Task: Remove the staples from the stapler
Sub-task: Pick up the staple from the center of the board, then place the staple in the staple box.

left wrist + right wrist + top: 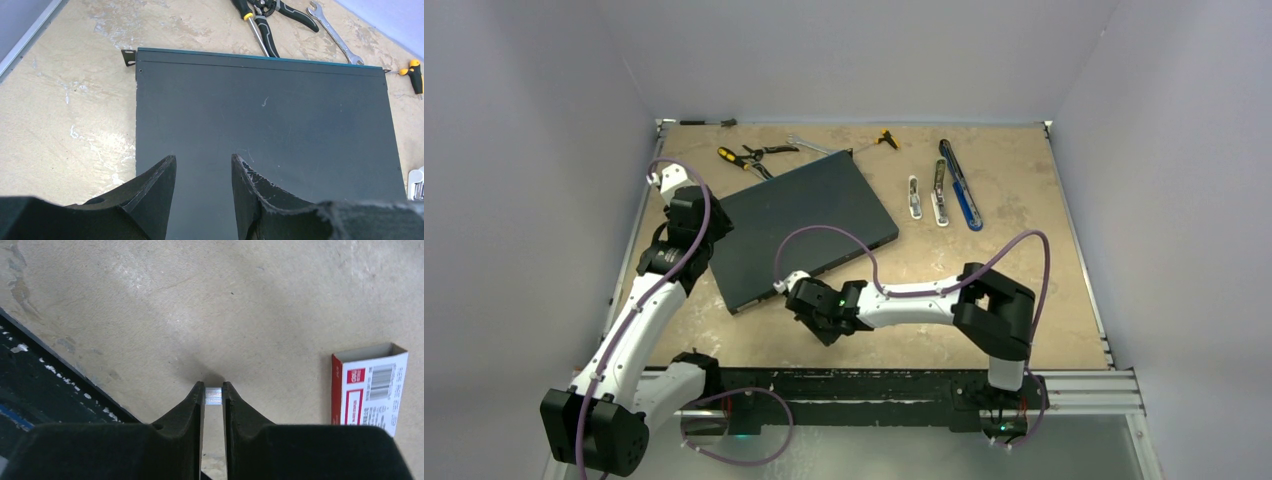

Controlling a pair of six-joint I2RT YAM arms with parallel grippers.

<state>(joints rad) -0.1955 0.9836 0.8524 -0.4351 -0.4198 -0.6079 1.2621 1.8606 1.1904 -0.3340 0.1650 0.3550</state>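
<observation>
While my left gripper (202, 161) hangs spread over the panel (280, 125), my right gripper (213, 390) pinches the staples (213, 396) at its tips, the box (370, 387) near them.

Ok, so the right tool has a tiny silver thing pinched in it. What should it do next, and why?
Probably carry it sideways toward the red-and-white box. The right tool is shut on a short block of staples, low over the table. The box lies close by with one end open, so it looks like a sensible place to drop them.
</observation>
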